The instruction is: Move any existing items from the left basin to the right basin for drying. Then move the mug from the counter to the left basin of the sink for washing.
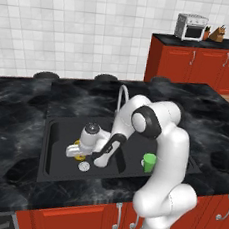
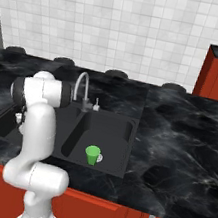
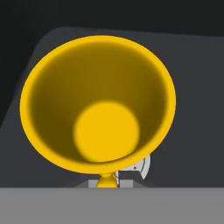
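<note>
Hand (image 1: 78,151): lowered into the left basin (image 1: 57,152) of the sink (image 2: 119,133), directly over the mug (image 3: 98,103); finger spread cannot be told. Mug: yellow, open mouth facing the hand camera, at the hand, beside the round silver drain (image 1: 84,166). Green cup (image 1: 149,163): upright in the right basin (image 2: 111,137), well apart from the hand, beyond the divider. Faucet (image 2: 81,88): behind the hand. Surface (image 1: 17,105): black marble, surrounding the sink.
</note>
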